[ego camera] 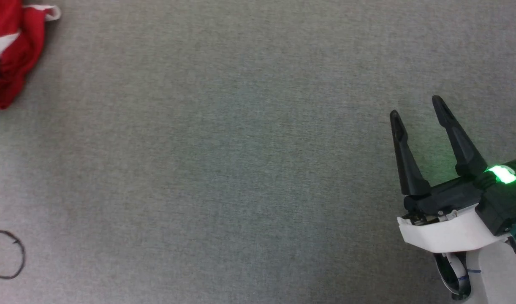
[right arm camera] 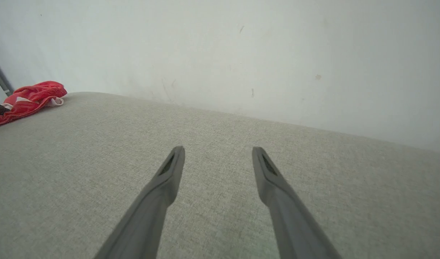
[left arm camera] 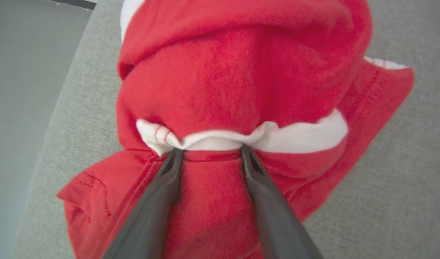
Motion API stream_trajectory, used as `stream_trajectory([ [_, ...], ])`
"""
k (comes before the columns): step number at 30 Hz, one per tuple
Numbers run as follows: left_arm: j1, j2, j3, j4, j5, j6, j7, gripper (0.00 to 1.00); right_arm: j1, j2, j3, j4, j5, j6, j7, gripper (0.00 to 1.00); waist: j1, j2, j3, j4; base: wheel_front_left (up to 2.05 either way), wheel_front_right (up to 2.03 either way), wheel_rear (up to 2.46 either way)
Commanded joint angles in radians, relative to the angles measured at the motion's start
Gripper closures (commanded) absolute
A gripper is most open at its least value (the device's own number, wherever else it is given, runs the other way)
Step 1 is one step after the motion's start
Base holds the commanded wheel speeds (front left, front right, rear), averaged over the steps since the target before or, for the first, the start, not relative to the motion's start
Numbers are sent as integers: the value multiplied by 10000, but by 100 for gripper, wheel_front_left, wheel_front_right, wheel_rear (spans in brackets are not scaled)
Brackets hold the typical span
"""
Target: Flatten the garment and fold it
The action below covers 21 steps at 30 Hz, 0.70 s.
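The red shorts [ego camera: 13, 50] lie crumpled at the far left of the grey cloth-covered table [ego camera: 241, 169], a white stripe showing among the folds. In the left wrist view my left gripper [left arm camera: 211, 149] is open. Its two fingertips [left arm camera: 175, 156] press into the red fabric [left arm camera: 223, 82] just under a bunched white stripe [left arm camera: 299, 136], and a ridge of red cloth lies between the fingers. My right gripper [ego camera: 416, 109] stands open over bare table at the lower right, far from the shorts [right arm camera: 29, 97], with nothing between its fingers [right arm camera: 169, 176].
A black circle [ego camera: 22, 253] is drawn on the table near the lower left. In the left wrist view the table's left edge [left arm camera: 65, 90] runs close beside the shorts, with grey floor beyond. A pale wall [right arm camera: 241, 54] stands behind the table's far edge.
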Motion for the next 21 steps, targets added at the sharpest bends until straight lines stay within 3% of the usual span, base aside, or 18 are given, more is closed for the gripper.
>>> stream_trajectory([
  [1, 148, -83, -63, 262, -66, -61, 22, 100, -127, 10, 9, 53, 62, -19, -47, 0, 1, 0, 67, -187, 0, 0, 0],
  [7, 458, 324, -466, 145, -153, -62, -896, 100, -35, 120, -17, 518, 39, -19, -47, 0, 1, 0, -814, -95, 0, 0, 0],
  [15, 201, 1091, -1273, -742, 419, -62, -3017, 100, 515, 415, -23, 1239, 61, -19, -47, 0, 1, 0, -2971, 81, 0, 0, 0],
  [21, 75, 1061, -2231, -2111, 881, -63, -4304, 100, 1042, 632, -146, 1668, 71, -19, -47, 0, 1, 0, -4410, 6, 0, 0, 0],
])
